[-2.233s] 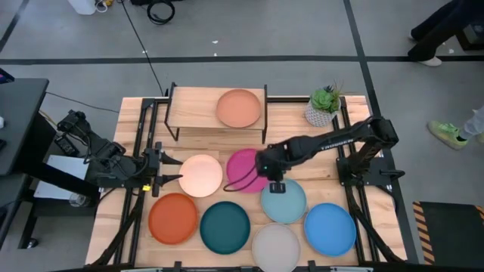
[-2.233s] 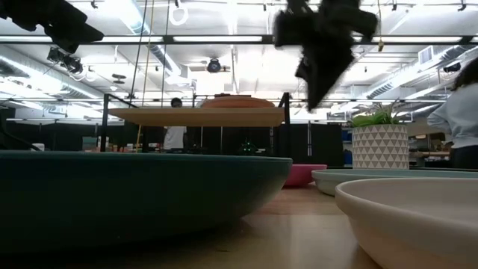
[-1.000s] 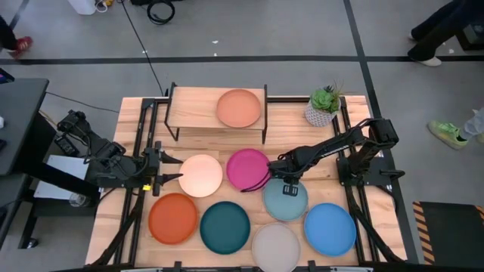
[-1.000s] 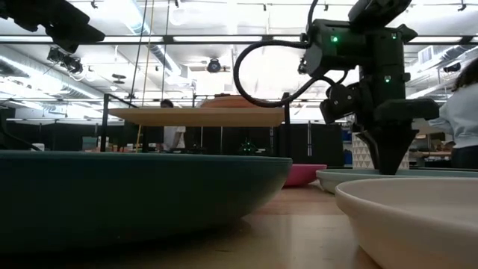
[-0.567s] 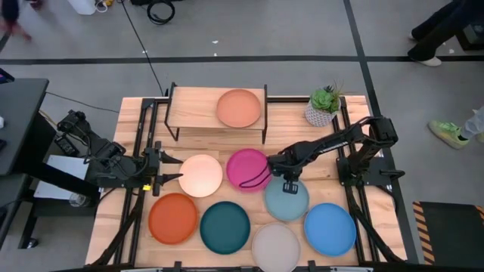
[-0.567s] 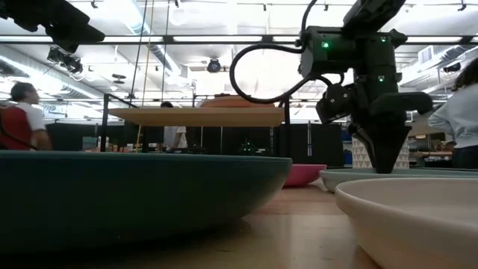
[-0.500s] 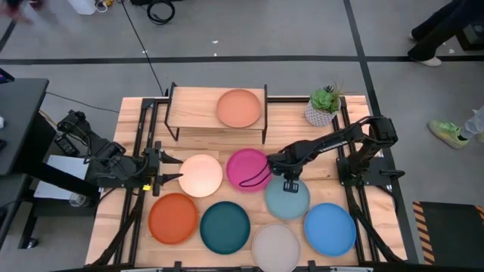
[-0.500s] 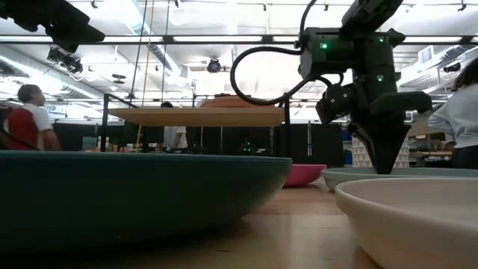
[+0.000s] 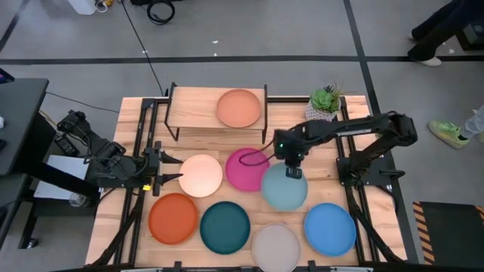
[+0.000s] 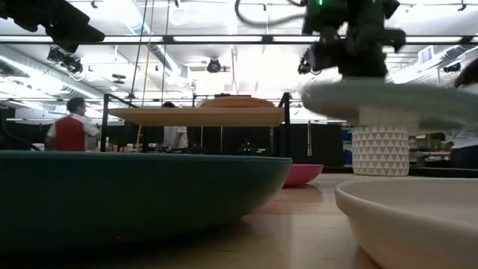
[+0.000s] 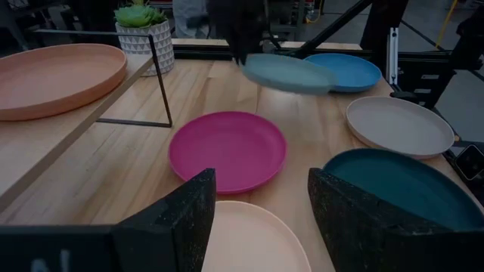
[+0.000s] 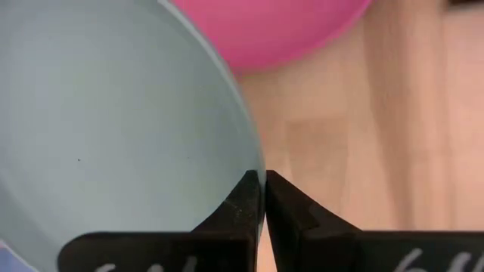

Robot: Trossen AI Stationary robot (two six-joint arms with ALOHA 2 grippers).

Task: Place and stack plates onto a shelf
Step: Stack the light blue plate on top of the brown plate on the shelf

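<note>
The right gripper (image 9: 293, 171) pinches the rim of the light blue plate (image 9: 284, 189), jaws closed on it, the plate lifted clear of the slatted table (image 9: 318, 151) beside the magenta plate (image 9: 247, 169); the left gripper (image 9: 175, 170) waits open at the peach plate (image 9: 201, 175); a tan plate (image 9: 239, 108) rests on the shelf (image 9: 193, 109) by the table's far edge.

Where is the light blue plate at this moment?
The light blue plate hangs above the table, pinched at its rim by the right gripper, just right of the magenta plate in the high view.
</note>
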